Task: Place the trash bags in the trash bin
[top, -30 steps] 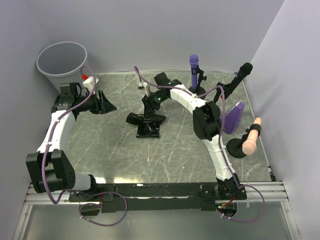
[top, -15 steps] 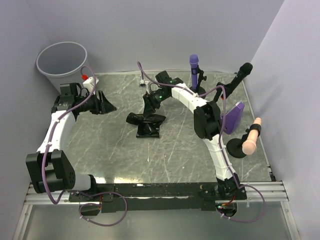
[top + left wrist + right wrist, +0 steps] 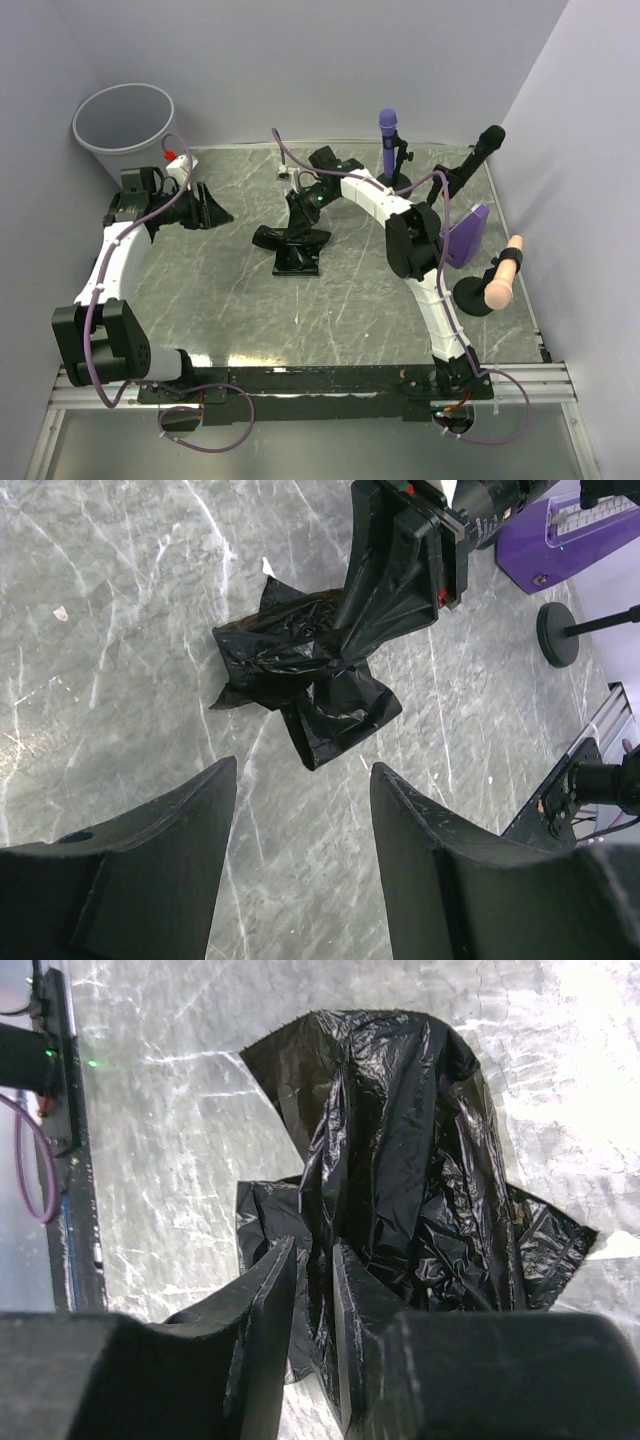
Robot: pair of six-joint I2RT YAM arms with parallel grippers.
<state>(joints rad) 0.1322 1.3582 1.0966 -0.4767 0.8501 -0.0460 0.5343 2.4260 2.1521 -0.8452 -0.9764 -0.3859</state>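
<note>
A grey marble-look table (image 3: 350,300) with thin white veins fills the top view, closed in by plain pale lavender walls (image 3: 300,60) at the back and both sides. The trash bin (image 3: 105,150), round, smooth and light grey with a thin rim, stands in the upper left corner, just off the table's edge. The trash bags (image 3: 295,245) lie near the middle of the table as one crumpled heap of glossy black film, wrinkled and folded over itself, well apart from the bin.

Along the right side stand a purple microphone (image 3: 387,130), a black microphone (image 3: 488,140), a peach microphone (image 3: 505,275) on a round black base, and a purple box (image 3: 468,232).

Both arms are white links with black joints and trailing purple cables. The right arm arcs from the lower right up and over to the centre. The right gripper (image 3: 310,1260) points down into the heap, its jaws drawn close with a fold of black plastic pinched between them. The left arm rises along the left edge. The left gripper (image 3: 303,770) is spread apart, grasps nothing, and hangs over bare table facing the bags.
</note>
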